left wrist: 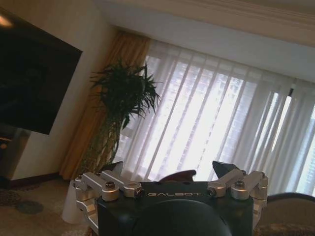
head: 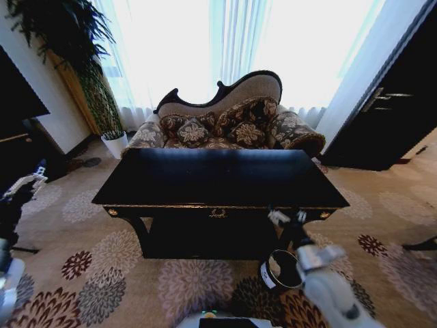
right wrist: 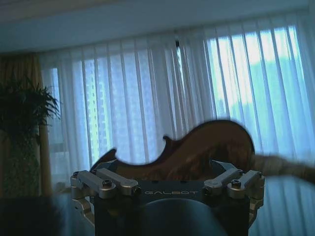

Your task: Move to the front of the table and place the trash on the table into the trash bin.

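Note:
The glossy black table (head: 218,179) stands straight ahead and close, its top reflecting the window light. The trash is out of view. On the carpet before the table's right end stands the small dark trash bin (head: 278,271), white label on its side. My right gripper (head: 287,217) is raised just above the bin, level with the table's front edge; in the right wrist view the right gripper (right wrist: 165,169) is open and holds nothing. My left gripper (head: 26,183) is held up at the far left, away from the table. The left wrist view has the left gripper (left wrist: 170,169) open and holding nothing.
A patterned chaise sofa (head: 225,123) sits right behind the table under the curtained window. A tall plant in a white pot (head: 115,143) stands back left beside a black cabinet (head: 17,133). A dark door (head: 399,102) is on the right. Floral carpet lies all around.

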